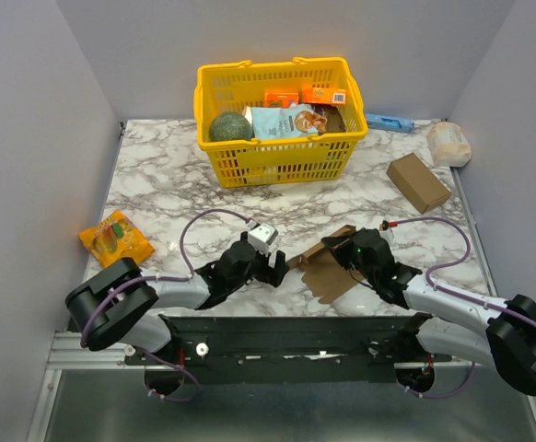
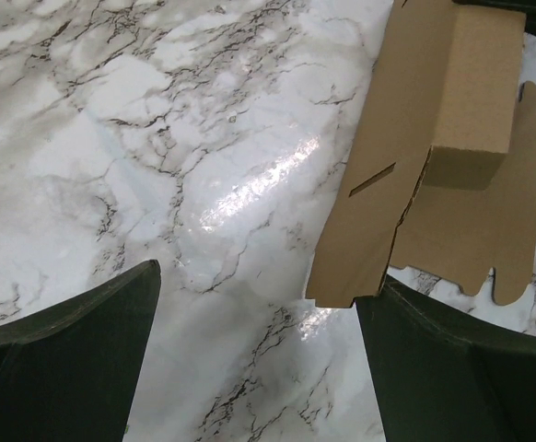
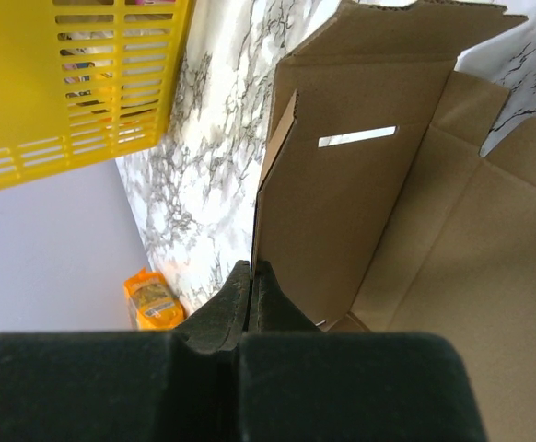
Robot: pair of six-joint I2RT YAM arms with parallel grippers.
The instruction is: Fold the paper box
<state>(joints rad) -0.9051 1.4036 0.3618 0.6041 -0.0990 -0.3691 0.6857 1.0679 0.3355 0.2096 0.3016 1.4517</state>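
The right gripper [image 3: 251, 279] is clamped on a raised panel of the paper box [image 3: 342, 212], best held steady while the flap ahead of the open left gripper [image 2: 259, 322] is folded along its crease.

table [image 1: 157, 184]: white marble, grey veining with brownish tints.
paper box [image 1: 331, 272]: plain brown, no print on either face.
basket [image 1: 277, 166], far centre: bright yellow, slotted lattice walls.
Inside the basket: dark green ball [image 1: 230, 127], pale blue packet [image 1: 286, 122] with brown pretzel print, orange boxes [image 1: 323, 94].
snack packet [image 1: 115, 238], left: orange with yellow-green markings.
carton [image 1: 418, 181], far right: darker brown.
bundle [image 1: 448, 143], far right corner: off-white.
left gripper [image 1: 275, 269] and right gripper [image 1: 351, 250]: black.
arm links [image 1: 180, 290]: light grey.
cables [image 1: 187, 235]: purple.
walls [image 1: 29, 138]: pale grey.
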